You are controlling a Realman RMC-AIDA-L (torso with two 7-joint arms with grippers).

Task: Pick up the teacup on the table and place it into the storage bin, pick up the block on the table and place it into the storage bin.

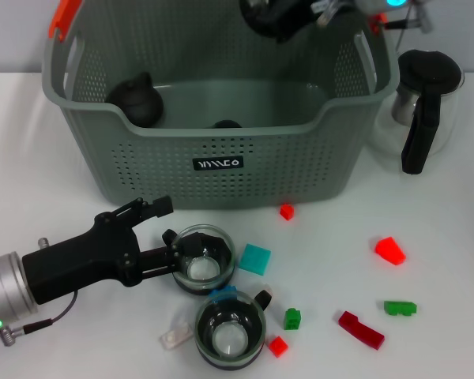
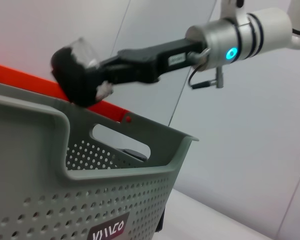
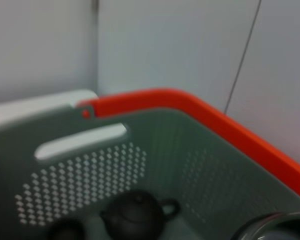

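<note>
The left gripper (image 1: 164, 233) lies low over the white table (image 1: 442, 276), in front of the storage bin (image 1: 221, 170). Its two black fingers are spread apart, the lower one hovering above a glass teacup (image 1: 204, 259); the cup stands upright on the table, not lifted. A second teacup (image 1: 230, 330) stands just beside it, nearer the robot.

Close around the cups lie a teal block (image 1: 254, 258), a clear block (image 1: 175, 335), a small red block (image 1: 278, 346) and a green block (image 1: 292, 318). Farther right are a dark red piece (image 1: 360, 329), a green piece (image 1: 400, 308), a bright red wedge (image 1: 389, 250), and a small red cube (image 1: 286, 211) near the bin's front wall.

The right gripper (image 2: 82, 82) is raised above the bin's far rim, clamped on a dark-based glass teacup (image 2: 75, 65), as the left wrist view shows.

Inside the bin sits a black teapot (image 1: 136, 100) and another dark item (image 1: 226, 124), partly hidden by the wall. A glass kettle (image 1: 421, 106) with black handle stands right of the bin.
</note>
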